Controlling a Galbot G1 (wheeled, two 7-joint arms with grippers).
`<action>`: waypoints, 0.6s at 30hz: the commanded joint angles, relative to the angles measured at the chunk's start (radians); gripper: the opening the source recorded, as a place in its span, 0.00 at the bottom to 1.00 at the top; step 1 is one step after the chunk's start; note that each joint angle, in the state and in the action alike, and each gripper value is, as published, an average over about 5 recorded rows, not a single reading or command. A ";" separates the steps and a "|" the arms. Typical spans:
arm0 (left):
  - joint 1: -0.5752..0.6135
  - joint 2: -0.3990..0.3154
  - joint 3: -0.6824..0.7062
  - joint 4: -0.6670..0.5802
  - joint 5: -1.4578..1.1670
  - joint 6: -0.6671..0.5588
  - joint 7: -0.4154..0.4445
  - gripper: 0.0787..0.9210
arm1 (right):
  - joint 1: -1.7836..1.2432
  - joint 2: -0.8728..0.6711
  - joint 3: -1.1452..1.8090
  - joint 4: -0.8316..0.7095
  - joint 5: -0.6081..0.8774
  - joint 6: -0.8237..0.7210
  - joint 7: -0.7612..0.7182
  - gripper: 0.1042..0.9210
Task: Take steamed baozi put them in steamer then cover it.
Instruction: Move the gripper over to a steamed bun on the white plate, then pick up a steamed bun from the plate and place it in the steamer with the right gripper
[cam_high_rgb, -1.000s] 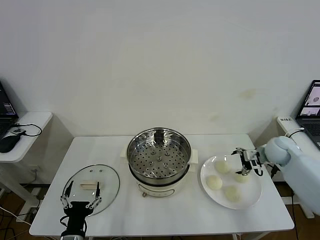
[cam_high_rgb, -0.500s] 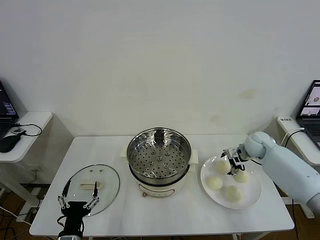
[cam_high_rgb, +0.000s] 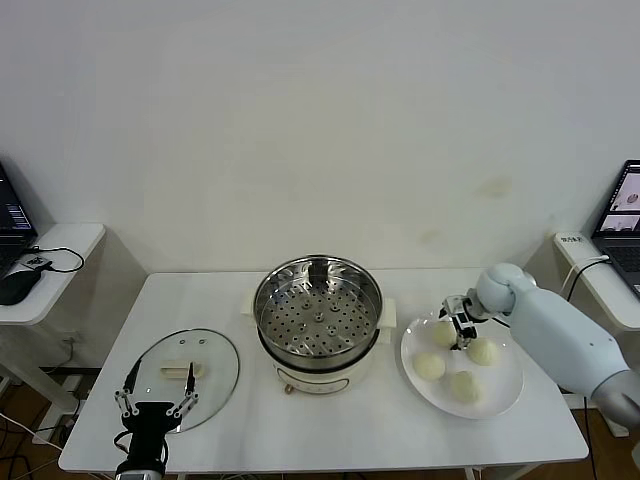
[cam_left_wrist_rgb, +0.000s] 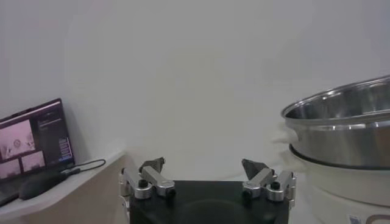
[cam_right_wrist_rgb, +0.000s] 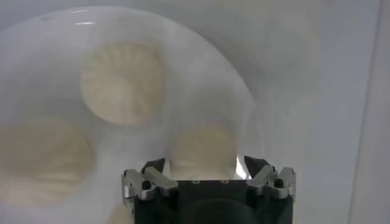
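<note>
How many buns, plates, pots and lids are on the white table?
Steamed baozi: 4, all on the plate
White plate: 1
Steamer: 1, nothing on its tray
Glass cover: 1, lying flat beside the steamer
Total: 7

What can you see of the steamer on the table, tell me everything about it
The steamer is a round, shiny stainless-steel pot standing upright near the middle of the white table, on a cream-white base with small side handles and a knob at the front. Inside lies a perforated metal tray, with nothing on it. It is uncovered: the glass lid lies flat on the table toward the robot's left, apart from it. Neither gripper touches it.
</note>
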 joint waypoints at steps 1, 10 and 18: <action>0.002 0.001 0.000 -0.004 0.000 -0.002 -0.002 0.88 | 0.010 0.012 -0.015 -0.022 -0.003 0.000 -0.003 0.69; 0.005 0.005 -0.001 -0.007 -0.005 -0.002 -0.003 0.88 | 0.076 -0.056 -0.069 0.081 0.081 -0.001 -0.025 0.59; -0.007 0.010 0.005 -0.003 -0.023 -0.002 -0.002 0.88 | 0.297 -0.191 -0.190 0.257 0.298 -0.035 -0.055 0.59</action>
